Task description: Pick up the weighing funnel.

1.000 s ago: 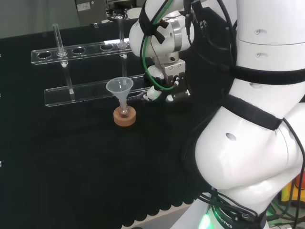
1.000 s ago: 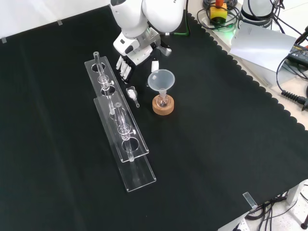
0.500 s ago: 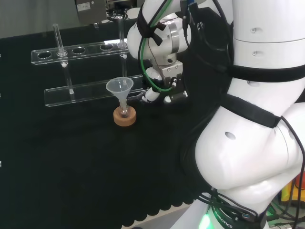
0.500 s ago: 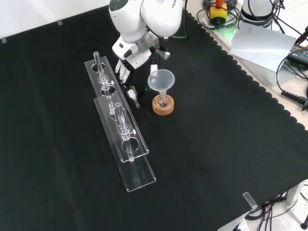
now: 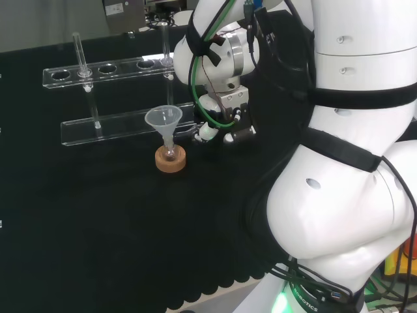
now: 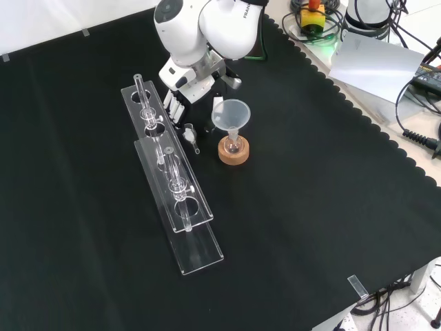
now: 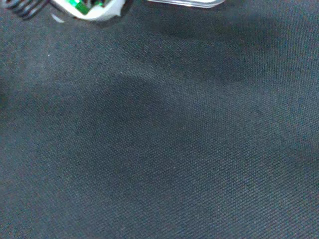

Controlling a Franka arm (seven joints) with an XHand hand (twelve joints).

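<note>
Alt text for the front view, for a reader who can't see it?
The open hand hovers just short of the weighing funnel, which lies on the black cloth between a clear rack and the funnel standing in its flask on a cork ring.

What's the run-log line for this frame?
phase: pre-grasp | hand: open, low over cloth | weighing funnel: lying on cloth between rack and funnel, not grasped | lift: not yet done

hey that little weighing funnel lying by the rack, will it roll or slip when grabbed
Likely light: the weighing funnel is small and clear. Lying on its side on the cloth, its rounded body may roll if nudged. Its smooth clear walls could slip in a grasp.
</note>
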